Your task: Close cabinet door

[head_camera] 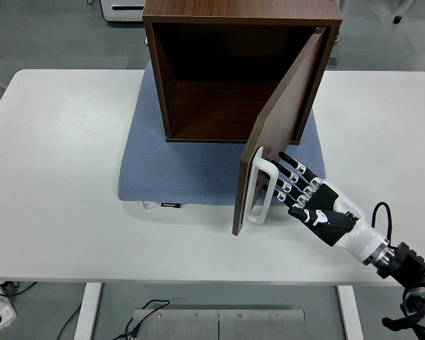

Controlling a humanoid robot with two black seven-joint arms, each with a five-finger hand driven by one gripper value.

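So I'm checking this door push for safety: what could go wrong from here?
The right hand has its flat fingers against the brown wooden door beside the white loop handle; they might catch in the handle. The dark wooden cabinet sits on a blue-grey mat and could slide under the push.

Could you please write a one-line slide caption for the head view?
Right hand pushes the half-open cabinet door by its white handle.

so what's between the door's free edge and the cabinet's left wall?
Head view: nothing but bare blue mat between the door and the cabinet's left wall. Opening unobstructed.
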